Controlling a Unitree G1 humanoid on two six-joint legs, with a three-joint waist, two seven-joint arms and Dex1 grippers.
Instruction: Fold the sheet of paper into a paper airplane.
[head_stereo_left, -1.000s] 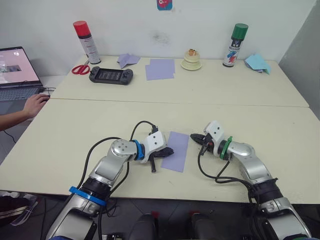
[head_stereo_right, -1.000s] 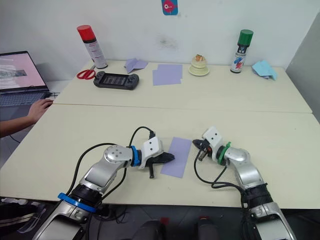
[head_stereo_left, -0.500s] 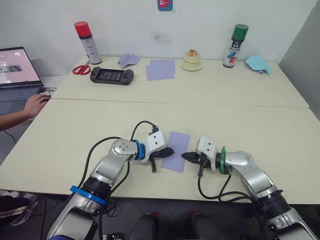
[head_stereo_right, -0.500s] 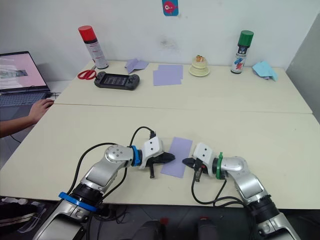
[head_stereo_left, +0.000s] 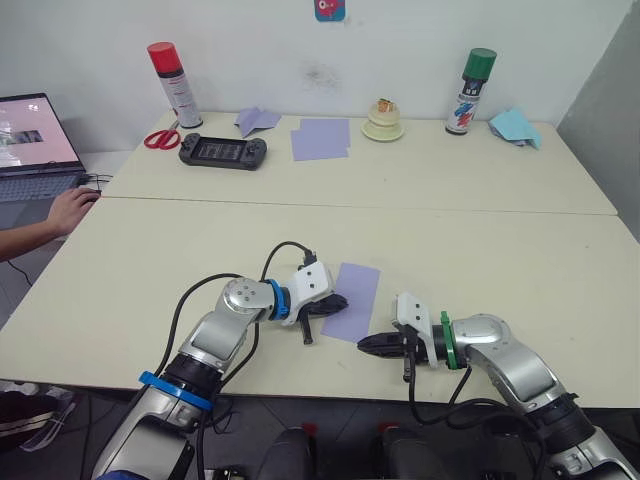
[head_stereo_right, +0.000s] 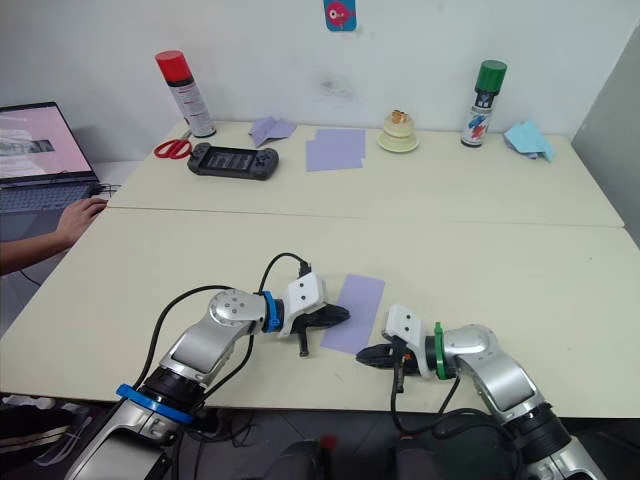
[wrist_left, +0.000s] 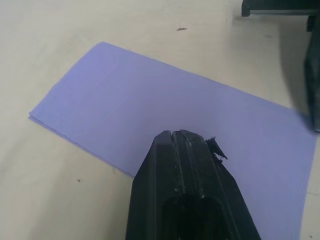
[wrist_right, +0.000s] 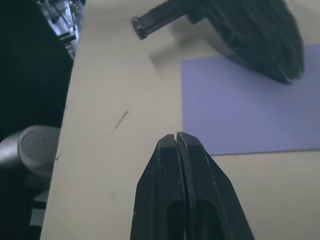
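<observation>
The sheet of paper (head_stereo_left: 352, 298) is a narrow lavender rectangle lying flat near the table's front edge; its corner shows two stacked layers in the left wrist view. My left gripper (head_stereo_left: 338, 302) is shut, and its tip (wrist_left: 177, 135) rests over the paper (wrist_left: 150, 90) from the left side. My right gripper (head_stereo_left: 365, 342) is shut with nothing in it. It lies low on the bare table just in front of the paper's near right corner, pointing left. In the right wrist view its tip (wrist_right: 176, 136) overlaps the paper's near corner.
On the far table stand a red spray can (head_stereo_left: 172, 82), scissors (head_stereo_left: 160, 138), a game controller (head_stereo_left: 222, 151), a flat lavender plane (head_stereo_left: 255, 120), two overlapping lavender sheets (head_stereo_left: 321, 138), a cream object (head_stereo_left: 382, 120), a green can (head_stereo_left: 470, 90) and light-blue folded paper (head_stereo_left: 515, 125). A person's hand (head_stereo_left: 65, 210) rests by a laptop (head_stereo_left: 30, 140).
My right gripper has swung from the paper's right side down towards the table's front edge, ending in front of the near right corner. The left gripper and the paper stayed put.
</observation>
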